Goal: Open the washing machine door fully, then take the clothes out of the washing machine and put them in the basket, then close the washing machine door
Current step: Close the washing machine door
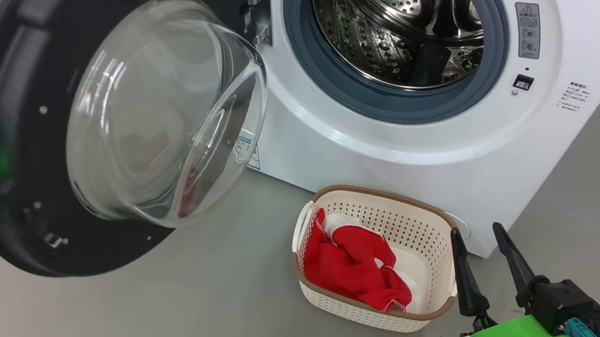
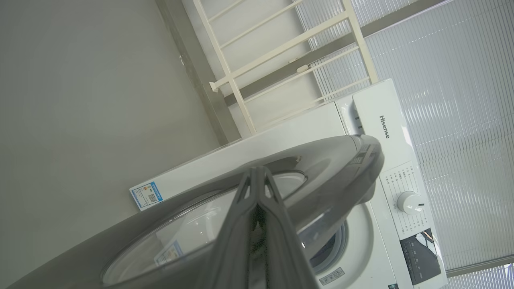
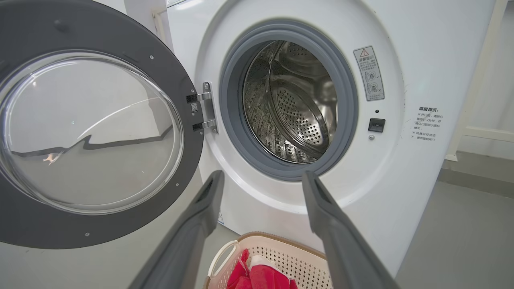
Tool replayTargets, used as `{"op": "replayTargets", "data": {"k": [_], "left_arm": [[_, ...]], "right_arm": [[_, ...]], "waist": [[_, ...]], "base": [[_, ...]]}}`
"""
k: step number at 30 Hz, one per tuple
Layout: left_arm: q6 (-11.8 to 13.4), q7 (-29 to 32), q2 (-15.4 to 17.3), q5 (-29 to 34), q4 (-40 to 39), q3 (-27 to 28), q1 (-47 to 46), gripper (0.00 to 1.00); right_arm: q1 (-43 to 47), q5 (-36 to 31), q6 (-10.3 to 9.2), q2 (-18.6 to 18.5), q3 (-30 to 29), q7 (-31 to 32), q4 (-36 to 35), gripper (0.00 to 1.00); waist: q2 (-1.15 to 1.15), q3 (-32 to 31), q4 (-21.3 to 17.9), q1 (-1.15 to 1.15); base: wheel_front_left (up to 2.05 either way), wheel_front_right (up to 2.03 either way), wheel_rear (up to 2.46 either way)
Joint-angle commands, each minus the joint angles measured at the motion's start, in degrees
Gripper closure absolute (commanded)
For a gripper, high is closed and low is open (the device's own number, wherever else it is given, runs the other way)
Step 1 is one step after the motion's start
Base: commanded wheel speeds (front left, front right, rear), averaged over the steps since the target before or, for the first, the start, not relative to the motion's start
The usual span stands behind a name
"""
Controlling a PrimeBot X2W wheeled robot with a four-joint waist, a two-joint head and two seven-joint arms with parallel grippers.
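Observation:
The washing machine door stands swung open at the left, its glass bowl bulging toward me. The white washing machine shows a bare steel drum, again bare in the right wrist view. On the floor in front stands the basket with the red clothes inside. My right gripper hovers open just right of the basket, nothing between its fingers; its wrist view looks over the basket at the drum. My left gripper is shut, tips at the door's outer face; contact is unclear.
Grey floor stretches in front of the machine and under the open door. A white railing and window blinds lie behind the machine. A white frame stands to the machine's right.

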Motion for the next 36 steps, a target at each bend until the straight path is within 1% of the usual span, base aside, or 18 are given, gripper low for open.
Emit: {"op": "replayTargets", "data": {"k": [1, 10, 17, 20, 25, 31, 36], "left_arm": [[-0.6, 1.7, -0.1, -0.5, -1.6, -0.6, 1.7, 1.00], [-0.7, 4.5, -3.8, -4.3, -8.4, -0.9, 4.8, 1.00], [-0.3, 5.0, -5.0, -7.9, -13.5, -3.3, 7.5, 1.00], [0.0, 4.4, -5.0, -10.9, -14.5, -5.8, 9.0, 1.00], [0.7, 1.7, -5.1, -16.3, -16.6, -11.5, 11.9, 1.00], [2.0, -1.5, -5.1, -21.4, -21.0, -17.4, 15.2, 1.00], [3.3, -3.8, -5.1, -24.4, -25.1, -21.5, 17.9, 1.00]], "right_arm": [[-1.6, 0.3, 0.37, 0.0, 1.0, -0.4, -1.2, 0.00], [-1.8, 0.6, 0.37, 0.0, 0.9, -0.4, -1.2, 0.00], [-1.9, 0.4, 0.37, 0.0, 0.8, -0.4, -1.2, 0.00], [-2.0, 0.4, 0.37, 0.0, 0.8, -0.4, -1.1, 0.00], [-2.2, 0.5, 0.37, 0.0, 0.9, -0.4, -1.0, 0.00], [-2.2, 0.5, 0.37, 0.0, 1.0, -0.4, -1.0, 0.00], [-2.1, 0.6, 0.37, 0.0, 1.1, -0.4, -0.9, 0.00]], "waist": [[0.00, 0.0, 0.0, 0.00], [0.00, 0.2, -0.1, 0.00], [0.00, 0.6, -0.1, 0.00], [0.00, 0.7, -0.3, 0.00], [0.00, 0.9, -0.6, 0.00], [0.00, 1.1, -1.0, 0.00], [0.00, 1.1, -1.4, 0.00]], "base": [[0.00, 0.00, 0.00], [0.00, 0.00, 0.00], [0.00, 0.00, 0.00], [0.00, 0.00, 0.00], [0.00, 0.00, 0.00], [0.00, 0.00, 0.00], [0.00, 0.00, 0.00]]}}
